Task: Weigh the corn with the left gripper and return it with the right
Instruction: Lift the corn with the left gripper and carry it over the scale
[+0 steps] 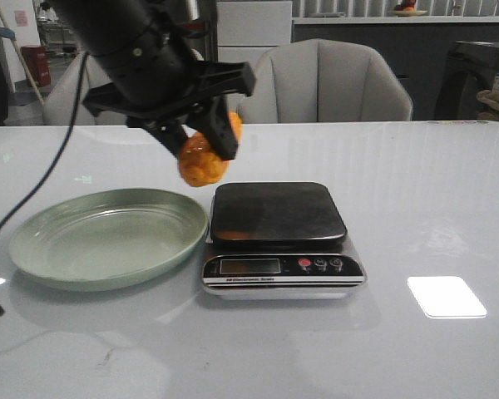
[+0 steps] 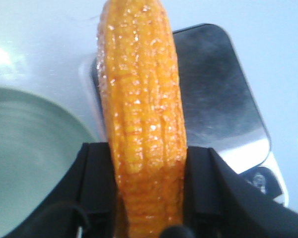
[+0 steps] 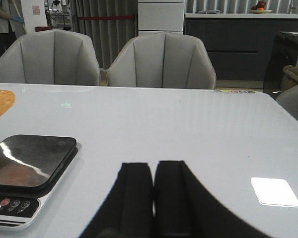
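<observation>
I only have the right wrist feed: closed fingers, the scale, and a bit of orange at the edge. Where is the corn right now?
Observer: The left gripper holds the corn in the air, above the gap between the green plate and the scale.
Operator: Is the grip solid?
Observer: In the left wrist view, both fingers press the cob's sides, near one end.
Operator: Anything on the scale platform?
Observer: No, the front view shows the platform bare; the display is too dim to read.
</observation>
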